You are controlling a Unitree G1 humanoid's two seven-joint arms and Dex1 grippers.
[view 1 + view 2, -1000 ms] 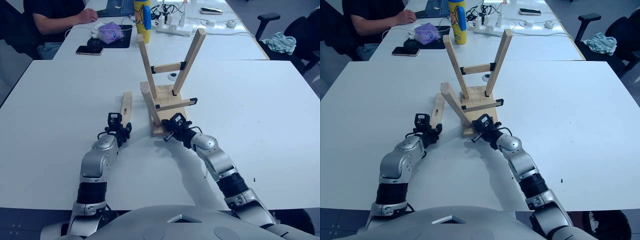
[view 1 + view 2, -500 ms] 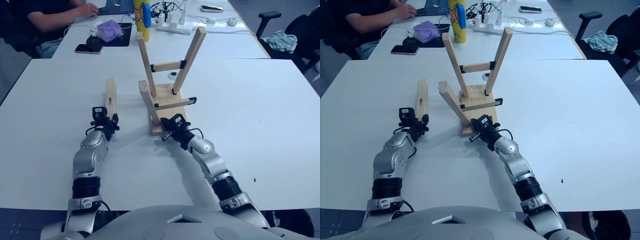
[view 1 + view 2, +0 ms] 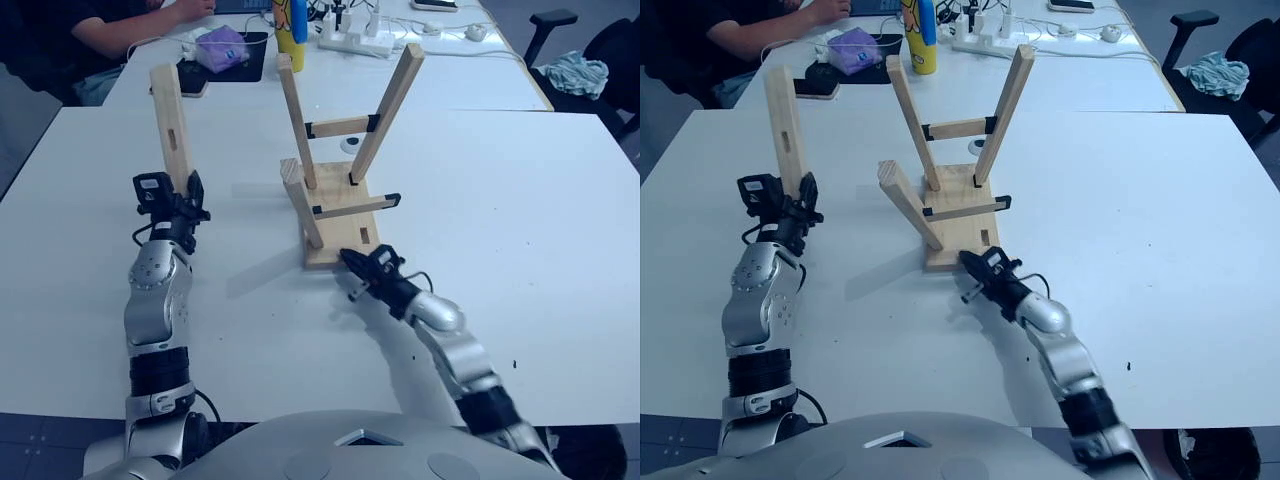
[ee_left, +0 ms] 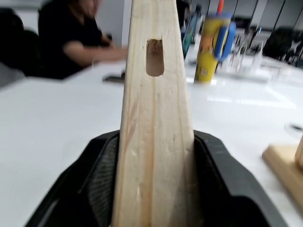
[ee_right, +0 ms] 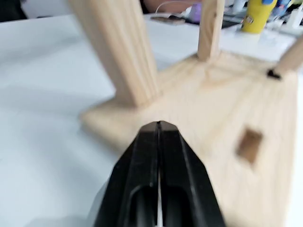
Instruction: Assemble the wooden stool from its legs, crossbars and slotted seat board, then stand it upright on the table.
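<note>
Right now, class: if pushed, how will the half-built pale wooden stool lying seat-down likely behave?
Probably slides, not tips: its flat wooden seat board rests on the smooth white table. Its tall legs might wobble; one slot is empty.

White table (image 3: pixel 520 200) under upturned seat board (image 3: pixel 335 240)

We see an evenly bright scene, lit softly from overhead, and the white tabletop (image 3: pixel 540 230) throws back plenty of light without any hard glare. Shadows are pale and soft-edged: one spreads over the tabletop from the seat board (image 3: pixel 335 215) leftwards and towards the near edge, another trails under the right arm (image 3: pixel 450 330), and a faint one lies beside the upright leg (image 3: pixel 170 110) clamped in the left claw (image 3: pixel 176 197). In the left wrist view the far tables carry a mild sheen.
</note>
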